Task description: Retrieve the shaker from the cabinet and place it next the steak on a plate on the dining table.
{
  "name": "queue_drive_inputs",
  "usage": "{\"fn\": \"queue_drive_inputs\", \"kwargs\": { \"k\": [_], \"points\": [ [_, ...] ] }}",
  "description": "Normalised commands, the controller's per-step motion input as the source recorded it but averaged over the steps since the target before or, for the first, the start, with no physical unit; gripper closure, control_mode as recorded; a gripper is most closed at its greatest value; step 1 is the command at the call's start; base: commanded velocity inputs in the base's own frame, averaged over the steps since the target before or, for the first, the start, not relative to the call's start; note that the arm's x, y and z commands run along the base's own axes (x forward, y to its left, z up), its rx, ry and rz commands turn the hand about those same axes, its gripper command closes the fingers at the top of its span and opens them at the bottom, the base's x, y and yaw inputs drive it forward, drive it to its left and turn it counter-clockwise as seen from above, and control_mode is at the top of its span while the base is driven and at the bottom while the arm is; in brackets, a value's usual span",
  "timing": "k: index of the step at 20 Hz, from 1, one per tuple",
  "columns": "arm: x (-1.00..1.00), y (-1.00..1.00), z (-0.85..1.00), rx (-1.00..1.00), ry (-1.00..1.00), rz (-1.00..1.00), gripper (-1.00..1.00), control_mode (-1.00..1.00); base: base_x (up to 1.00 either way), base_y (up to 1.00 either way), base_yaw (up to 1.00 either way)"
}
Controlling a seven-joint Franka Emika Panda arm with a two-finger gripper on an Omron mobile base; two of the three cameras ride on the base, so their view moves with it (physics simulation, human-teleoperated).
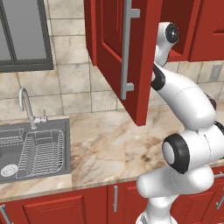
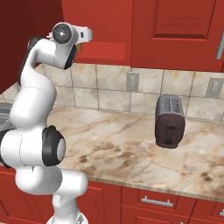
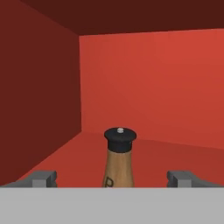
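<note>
Gripper [image 3: 112, 178] fully open, empty, straddling the upright shaker [image 3: 119, 162] inside the cabinet [image 1: 114, 48]; likely light, rigid, smooth: grasp the body below the cap.

You are looking at bright, even light in both base views, with no glare and no blur. The marble counter [image 1: 113, 144] is showing only faint, soft shadows. A little shine is sitting on the white arm [image 1: 188, 105]. In the hand view the cabinet [image 3: 153, 83] is looking darker on its left wall and ceiling, and the back wall is glowing brighter. Every edge is staying sharp and straight.
</note>
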Motion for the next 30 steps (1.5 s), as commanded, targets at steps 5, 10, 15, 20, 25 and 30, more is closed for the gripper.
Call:
{"fn": "queue_drive_inputs", "kwargs": {
  "k": [5, 10, 15, 20, 25, 30],
  "points": [
    [0.23, 0.09, 0.0, 0.0, 0.0, 0.0, -1.0, -1.0, 0.0, 0.0, 0.0],
    [0.23, 0.01, 0.0, 0.0, 0.0, 0.0, -1.0, -1.0, 0.0, 0.0, 0.0],
    [0.09, 0.0, -0.03, 0.01, 0.0, 0.0, -1.0, -1.0, 0.0, 0.0, 0.0],
    [0.21, 0.0, -0.12, 0.0, 0.0, 0.0, -1.0, -1.0, 0.0, 0.0, 0.0],
    [0.26, 0.0, -0.06, 0.0, 0.0, 0.0, -1.0, -1.0, 0.0, 0.0, 0.0],
    [0.23, 0.05, -0.11, 0.0, 0.0, 0.0, 1.0, -1.0, 0.0, 0.0, 0.0]
  ]
}}
